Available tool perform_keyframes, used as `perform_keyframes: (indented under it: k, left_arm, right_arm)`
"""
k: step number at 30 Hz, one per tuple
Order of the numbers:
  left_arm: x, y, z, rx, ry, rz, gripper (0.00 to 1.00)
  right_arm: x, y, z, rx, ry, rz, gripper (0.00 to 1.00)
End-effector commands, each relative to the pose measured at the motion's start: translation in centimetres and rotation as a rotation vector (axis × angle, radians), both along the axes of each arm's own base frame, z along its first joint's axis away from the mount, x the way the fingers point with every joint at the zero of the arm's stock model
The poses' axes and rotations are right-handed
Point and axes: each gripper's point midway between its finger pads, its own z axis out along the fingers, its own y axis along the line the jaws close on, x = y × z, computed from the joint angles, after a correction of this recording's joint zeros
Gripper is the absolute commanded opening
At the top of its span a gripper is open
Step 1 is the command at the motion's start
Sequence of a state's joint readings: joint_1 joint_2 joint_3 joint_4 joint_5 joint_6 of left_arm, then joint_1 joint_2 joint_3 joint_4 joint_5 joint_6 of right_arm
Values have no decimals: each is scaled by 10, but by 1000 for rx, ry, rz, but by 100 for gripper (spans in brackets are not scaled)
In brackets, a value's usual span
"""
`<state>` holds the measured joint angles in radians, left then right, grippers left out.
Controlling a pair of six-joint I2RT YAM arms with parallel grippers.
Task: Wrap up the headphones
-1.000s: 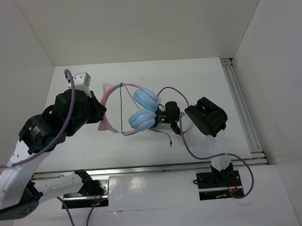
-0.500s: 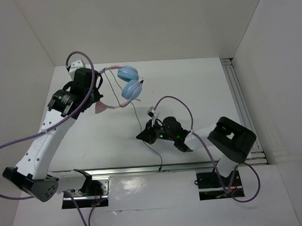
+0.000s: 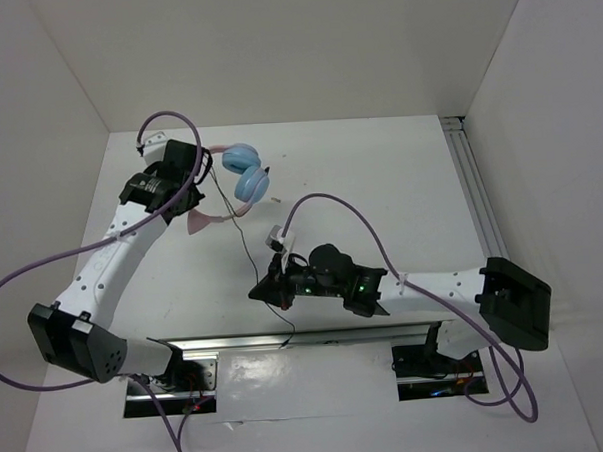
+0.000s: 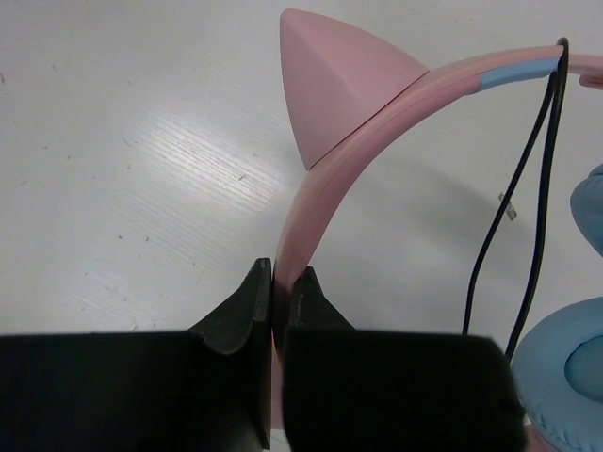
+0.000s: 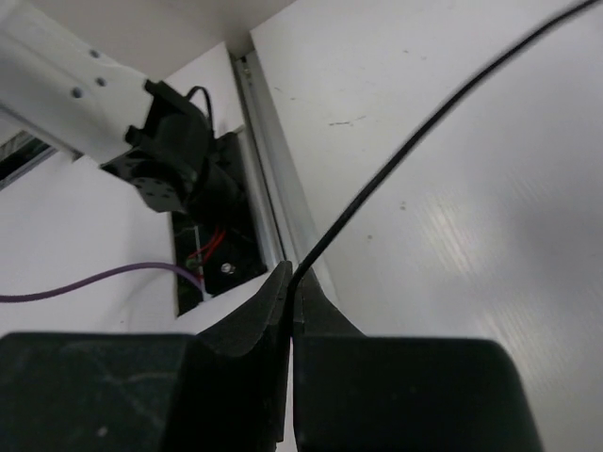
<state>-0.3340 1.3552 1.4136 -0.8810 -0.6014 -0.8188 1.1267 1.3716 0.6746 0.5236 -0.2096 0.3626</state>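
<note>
The headphones (image 3: 243, 172) hang above the table's back left, light-blue ear cups side by side. My left gripper (image 3: 201, 176) is shut on their pink headband (image 4: 325, 174), just below a pink cat ear (image 4: 341, 83). A blue ear cup (image 4: 565, 377) shows at the right edge of the left wrist view. The thin black cord (image 3: 248, 256) runs from the headphones down toward the near rail and crosses the headband (image 4: 539, 179). My right gripper (image 3: 260, 291), reaching left across the table's front, is shut on that cord (image 5: 424, 141), which stretches taut up and right from the fingertips (image 5: 293, 279).
An aluminium rail (image 3: 316, 335) runs along the near edge, and the left arm's base mount (image 5: 179, 155) sits beside it. Another rail (image 3: 481, 208) lines the right side. Purple robot cables (image 3: 330, 200) loop over both arms. White walls enclose the table.
The left arm has carried the headphones from the table's middle to the back left. The right gripper has moved left and nearer, and is now shut on the cord, pulling it out.
</note>
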Motion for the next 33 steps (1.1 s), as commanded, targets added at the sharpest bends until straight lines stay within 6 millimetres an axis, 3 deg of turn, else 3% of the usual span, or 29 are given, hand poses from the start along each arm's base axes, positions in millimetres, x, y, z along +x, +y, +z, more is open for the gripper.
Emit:
perform_keyframes:
  k: [1,5,7,8,12,14,15,18,24,29,32,33]
  left_arm:
    - [20,3,20,-32,-116,75,0]
    - [22,9,7,-11,-77,109,0]
    - [21,9,3,-4,-58,109,0]
    - [21,7,2,-12,-55,102,0]
    - [19,1,2,28,-34,40,0]
    - [15,0,3,39,-25,36,0]
    - [17,0,8,42,-33,29,0]
    - [13,-1,5,60,-2,-11,0]
    - [11,-6,-28,94,157,-177,0]
    - [7,6,-45,85,194,-121,0]
    - [12,9,-38,31,174,-107,0]
    - [14,7,-35,17,164,-106,0]
  right_arm:
    - [-24,6,38,41,-49,81,0]
    - [-34,9,80,86,-102,116,0]
    - [-33,9,80,51,-118,104,0]
    - [-29,9,92,57,-139,84,0]
    - [-5,-4,75,-91,-204,-21,0]
    - [22,-13,74,-139,-216,-106,0]
    - [27,-18,60,-194,-214,-110,0]
    - [51,-33,57,-250,-230,-170,0]
    - [96,-58,85,-299,-341,-309,0]
    - [102,-55,100,-285,-320,-237,0]
    - [93,-47,100,-251,-301,-200,0]
    - [87,-49,92,-258,-290,-176,0]
